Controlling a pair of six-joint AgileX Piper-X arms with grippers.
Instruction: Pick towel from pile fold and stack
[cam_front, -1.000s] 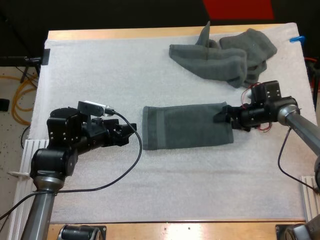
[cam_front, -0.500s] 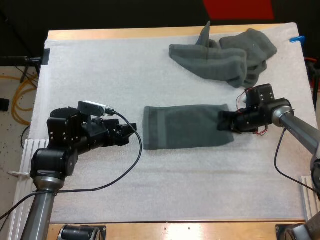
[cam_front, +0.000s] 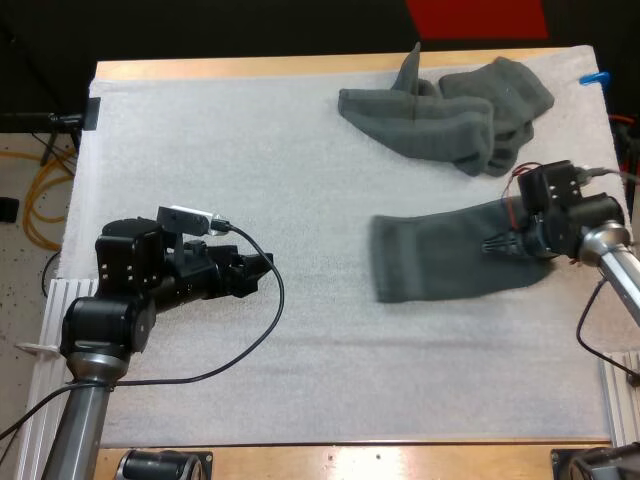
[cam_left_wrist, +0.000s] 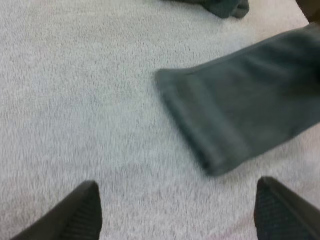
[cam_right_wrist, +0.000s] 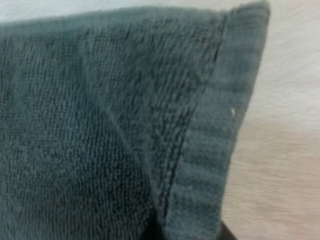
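A folded dark grey-green towel (cam_front: 440, 255) lies on the white mat (cam_front: 200, 130), right of centre, with its right end lifted. My right gripper (cam_front: 500, 243) is shut on the towel's right end, and the cloth (cam_right_wrist: 100, 125) is pinched between its fingers with the hemmed edge close up. My left gripper (cam_front: 262, 270) is held high over the mat at the left, open, well clear of the towel. Its two black fingers (cam_left_wrist: 82, 212) stand wide apart, with the towel's folded end (cam_left_wrist: 235, 115) lying ahead of them on the mat. A crumpled pile of towels (cam_front: 450, 115) sits at the far right.
The crumpled pile's edge (cam_left_wrist: 222, 6) lies just beyond the folded towel. Bare mat stretches across the left and near parts of the table. The wooden table edge (cam_front: 300, 66) runs along the far side.
My right gripper has shut on the folded towel's right end and dragged it to the right across the mat. The left arm has stayed put.
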